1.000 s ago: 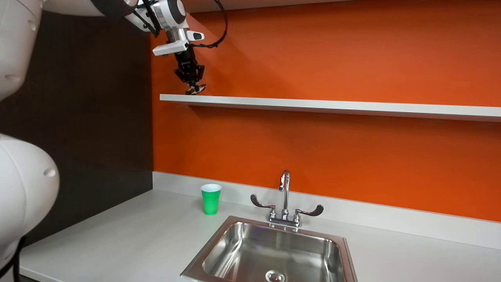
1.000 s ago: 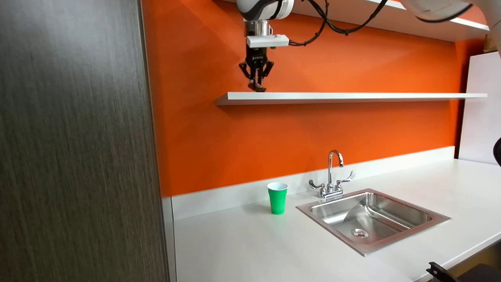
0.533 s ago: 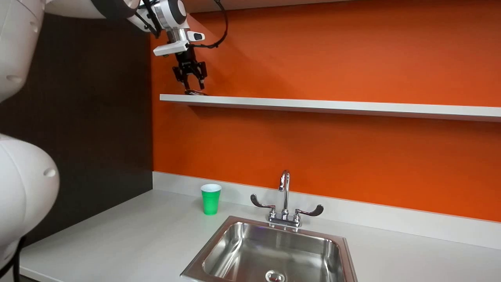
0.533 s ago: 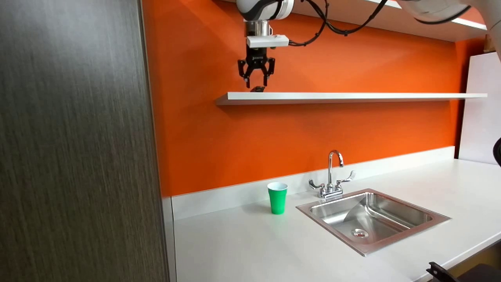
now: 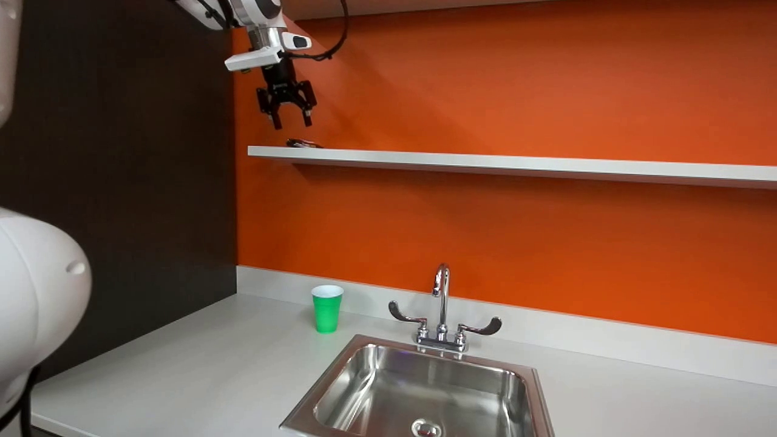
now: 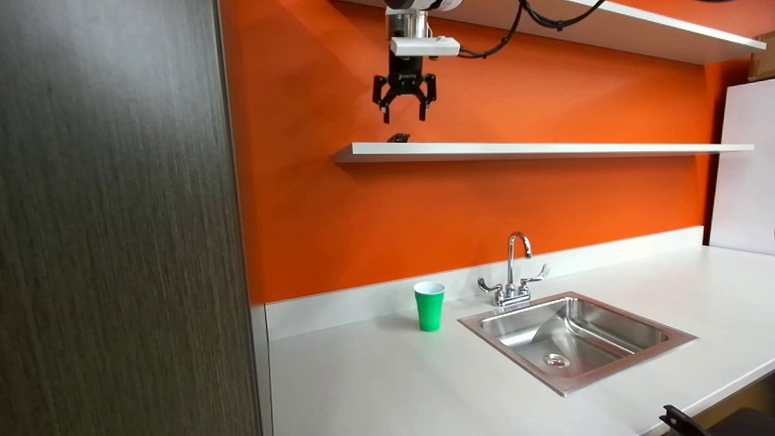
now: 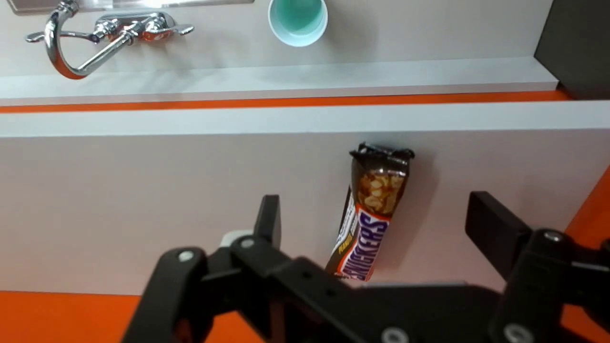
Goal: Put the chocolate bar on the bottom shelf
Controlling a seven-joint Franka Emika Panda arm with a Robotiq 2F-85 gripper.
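Chocolate bar [image 7: 372, 212], glossy-wrapped, on flat bottom shelf [image 7: 167, 205] — gripper [image 6: 404, 119] above, jaws wide, empty.

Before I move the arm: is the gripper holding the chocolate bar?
No, in an exterior view the gripper hangs open above the chocolate bar, which lies on the bottom shelf.

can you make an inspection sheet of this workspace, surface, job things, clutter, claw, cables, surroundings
Surface: grey countertop with a steel sink and faucet set in it.
Job's things: chocolate bar lies on the bottom shelf.
Clutter: green cup, upright on the countertop near the sink.
Claw: open, above the chocolate bar and apart from it.
Cables: black cable loops above the bottom shelf, away from the chocolate bar; another cable hangs at an exterior view's edge.
Surroundings: orange wall behind, dark panel beside it, upper shelf above.
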